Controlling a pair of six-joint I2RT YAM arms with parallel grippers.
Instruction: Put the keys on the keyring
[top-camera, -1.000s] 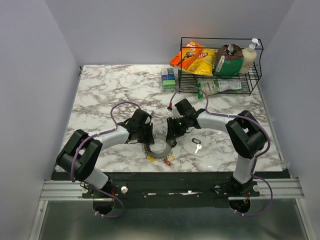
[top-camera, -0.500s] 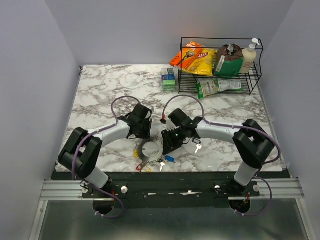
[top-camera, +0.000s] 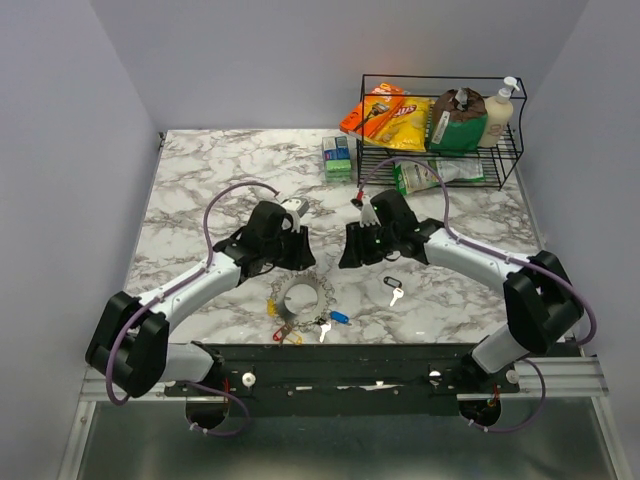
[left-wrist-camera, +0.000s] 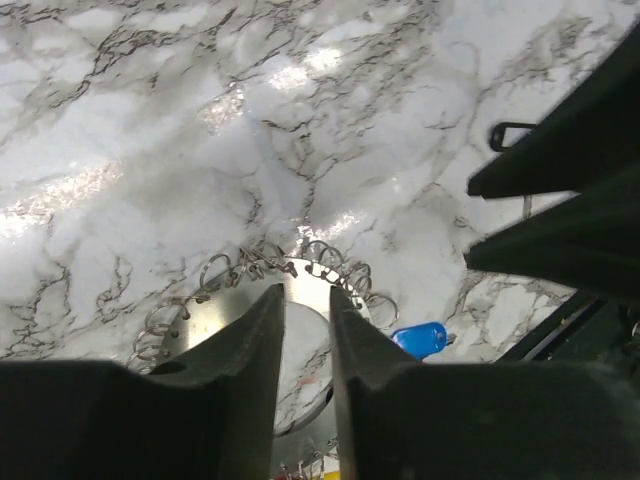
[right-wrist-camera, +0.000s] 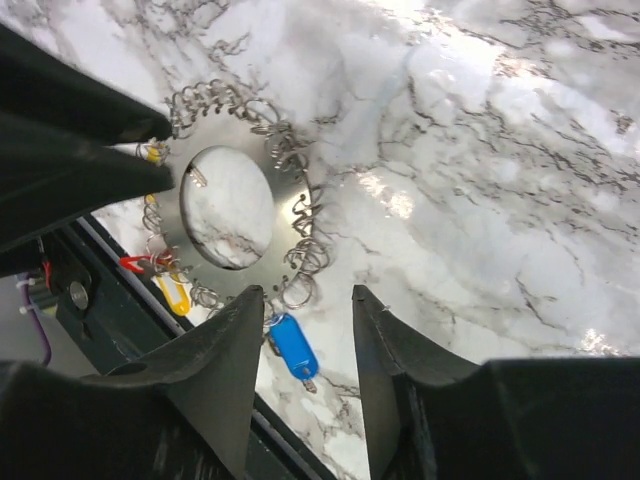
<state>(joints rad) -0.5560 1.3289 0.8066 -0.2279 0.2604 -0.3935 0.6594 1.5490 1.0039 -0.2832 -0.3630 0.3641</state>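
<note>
Both arms have drawn back from the keyring (top-camera: 317, 293) toward the far edge of the worktop (top-camera: 200, 190) over the last half second, and their elbows have swung outward. The left claw (left-wrist-camera: 304, 300), closed a moment ago, has now parted a little. Its two fingers (left-wrist-camera: 255, 345) stand a narrow gap apart with nothing between them. The right claw (right-wrist-camera: 307, 295) has opened wider too and is also empty, its fingers (right-wrist-camera: 385, 345) apart above the marble.

The keyring has not shifted in that time. It lies flat near the middle of the near edge, with small silver wire loops all round it. Neither claw touches it. In the wrist views each claw hangs over the ring's rim from its own side, the left from the left and the right from the right, and each sees the other across the ring.

A blue-headed key (top-camera: 340, 317) lies at the ring's near right side, just by the near edge. Yellow keys (right-wrist-camera: 175, 297) and a red one (right-wrist-camera: 135, 263) sit at its near left side. One loose silver key (top-camera: 396, 295) lies alone on the marble to the right of the ring, well apart from it.

At the far right corner stands a wire rack (top-camera: 440, 152) with snack bags and a pump bottle (top-camera: 499, 112).
</note>
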